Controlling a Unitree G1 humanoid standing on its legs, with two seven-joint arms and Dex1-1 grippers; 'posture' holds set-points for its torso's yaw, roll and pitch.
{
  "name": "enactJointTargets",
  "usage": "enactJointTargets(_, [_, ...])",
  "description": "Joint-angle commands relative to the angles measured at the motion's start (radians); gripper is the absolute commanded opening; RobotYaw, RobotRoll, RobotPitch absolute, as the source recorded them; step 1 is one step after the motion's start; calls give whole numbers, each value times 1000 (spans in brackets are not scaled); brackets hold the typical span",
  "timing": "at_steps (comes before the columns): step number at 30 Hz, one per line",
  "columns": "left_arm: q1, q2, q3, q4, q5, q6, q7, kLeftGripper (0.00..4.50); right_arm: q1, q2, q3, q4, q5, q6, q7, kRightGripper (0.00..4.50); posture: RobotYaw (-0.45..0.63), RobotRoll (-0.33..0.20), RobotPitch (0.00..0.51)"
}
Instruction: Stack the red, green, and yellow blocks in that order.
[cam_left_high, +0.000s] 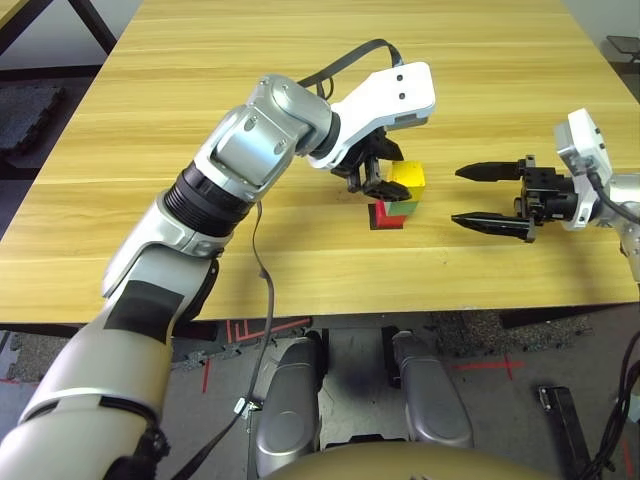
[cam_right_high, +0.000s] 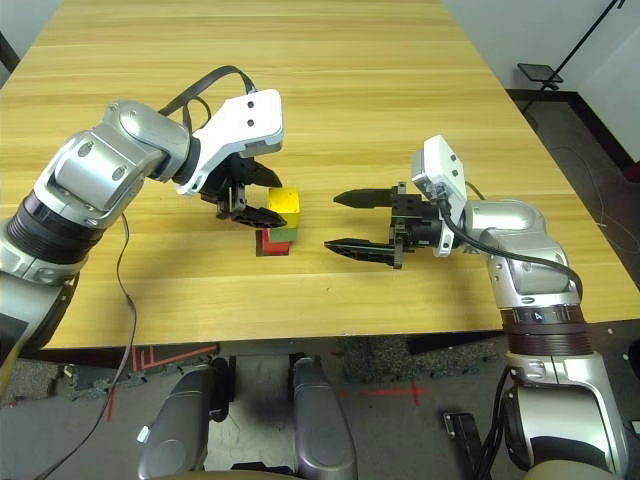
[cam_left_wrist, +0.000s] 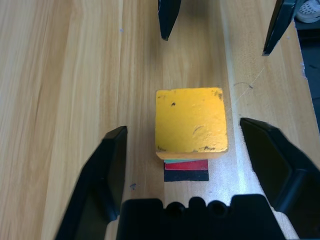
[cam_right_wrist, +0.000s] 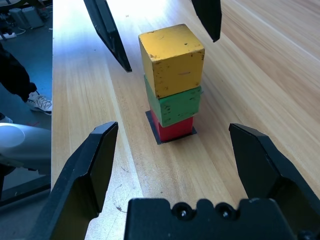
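Left gripper (cam_left_wrist: 190, 150), jaws apart, straddles the yellow block (cam_left_wrist: 191, 120) topping green (cam_right_wrist: 176, 104) and red (cam_right_wrist: 172, 127) (right gripper (cam_left_high: 492, 199) wide open beside).

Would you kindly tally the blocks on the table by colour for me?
Red block: 1
Green block: 1
Yellow block: 1
Total: 3 blocks, in one stack on the black square patch.

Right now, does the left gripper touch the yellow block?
Apart. In the left wrist view, bare table shows between the yellow block and each finger of the left gripper, whose jaws stand open around it.
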Motion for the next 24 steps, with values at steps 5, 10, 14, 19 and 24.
enactJointTargets(5, [-6,87,6,-15,10,-1,-52,4464,-7,3,-4,5,3,0,11,4500,214,140,226])
enactJointTargets(10, [2,208,18,-51,-8,31,-119,4464,-19,-6,-3,28,-7,-8,26,4500,227,138,224])
enactJointTargets(14, [19,285,29,-46,1,38,-140,4464,-40,-28,-10,68,-21,-25,47,4500,236,139,219])
enactJointTargets(19, [48,271,109,114,44,0,-9,4464,-127,-60,-27,205,-62,-83,52,4500,240,134,217])
enactJointTargets(24, [66,222,259,324,86,-84,224,4464,-201,-53,-58,344,-98,-158,8,4500,248,124,214])
